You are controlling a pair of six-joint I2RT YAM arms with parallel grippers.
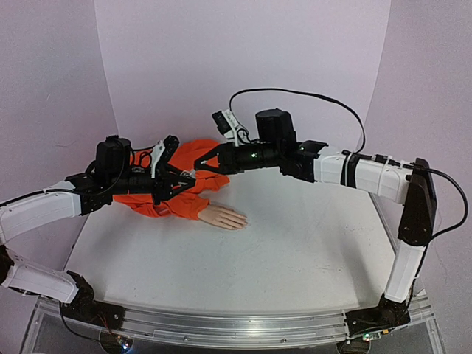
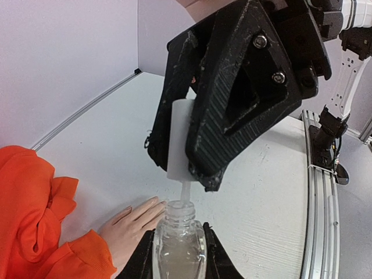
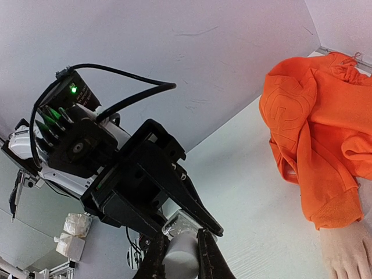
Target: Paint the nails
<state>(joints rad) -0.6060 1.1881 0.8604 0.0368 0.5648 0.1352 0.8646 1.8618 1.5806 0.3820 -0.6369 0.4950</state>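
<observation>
Left gripper (image 2: 177, 260) is clamping the clear bottle (image 2: 179, 226) on its side, jaws narrow on its shoulders. Right gripper (image 2: 181, 168) is holding the white cap (image 2: 179, 136) from the right, jaws closed on it. The thin stem (image 2: 185, 190) is running from the cap into the bottle neck, so the cap is sitting clear of the neck, but I'm not seeing the bristle end. I'm judging this as the dip or draw-out step.

The mannequin hand (image 1: 223, 217) is lying flat on the counter (image 1: 295, 243), palm down, wrist tucked in the orange sleeve (image 1: 173, 205). In the top view its long axis is running left to right, with the nails (image 1: 242, 221) at the right end, too small for me to resolve. They are lying below and slightly right of where the two sets of jaws are meeting, near but not touching.

In the left wrist view the fingertips (image 2: 152, 203) are pointing at the bottle, just beside its neck.

I'm expecting the right arm to do the next move: drawing the stem clear, then dropping toward the lower right onto the fingertips.
</observation>
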